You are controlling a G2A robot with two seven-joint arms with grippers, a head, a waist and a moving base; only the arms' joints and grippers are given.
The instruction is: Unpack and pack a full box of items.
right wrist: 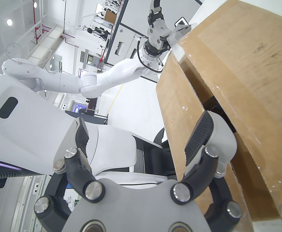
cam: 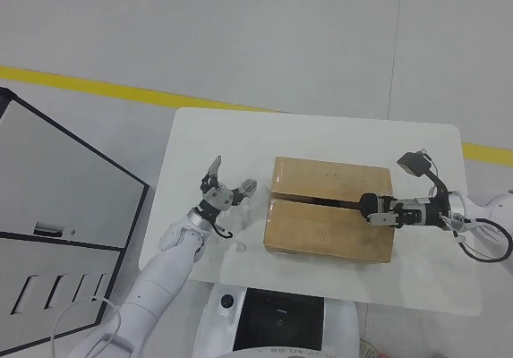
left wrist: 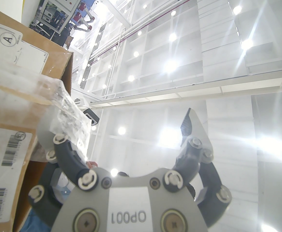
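Note:
A brown cardboard box [cam: 328, 215] lies in the middle of the white table [cam: 211, 134]; its top flaps are down with a dark slit between them. My left gripper [cam: 232, 176] is open just off the box's left end. In the left wrist view a crumpled strip of clear tape [left wrist: 68, 114] clings to one finger of that gripper [left wrist: 128, 126], next to the box's labelled side [left wrist: 22, 78]. My right gripper [cam: 370, 208] is open at the right end of the slit. In its wrist view one finger [right wrist: 201, 131] rests by the flap edge of the box [right wrist: 240, 56]. The left gripper [right wrist: 162, 22] shows far off.
A grey cabinet with a dark frame [cam: 41, 179] stands off the table's left side. A yellow line [cam: 77, 85] crosses the floor behind. Bare table surface lies beyond the box [cam: 328, 134] and along the front right [cam: 435, 277].

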